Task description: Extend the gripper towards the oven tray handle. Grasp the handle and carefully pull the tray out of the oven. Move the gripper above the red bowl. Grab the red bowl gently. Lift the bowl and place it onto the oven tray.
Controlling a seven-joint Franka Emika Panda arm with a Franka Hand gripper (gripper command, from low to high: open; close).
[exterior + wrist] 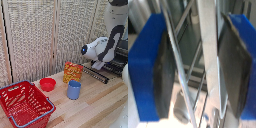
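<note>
The red bowl point(47, 84) sits upright on the wooden table, toward the exterior view's left. The tray point(96, 73), a dark rack of thin bars, sticks out over the table at the exterior view's right. The oven point(120, 64) behind it is mostly hidden by the arm. My gripper point(101, 65) hangs low over the tray's near end. In the wrist view the gripper point(195, 65) is partly closed. Its blue fingers point(145, 65) stand on either side of the tray's silvery bars point(208, 55), and the pads press on them.
A blue cup point(74, 90) stands on the table point(95, 107) just right of the bowl. Behind the cup is an orange and yellow box point(73, 72). A big red mesh basket point(25, 104) fills the front left corner. A slatted screen forms the back wall.
</note>
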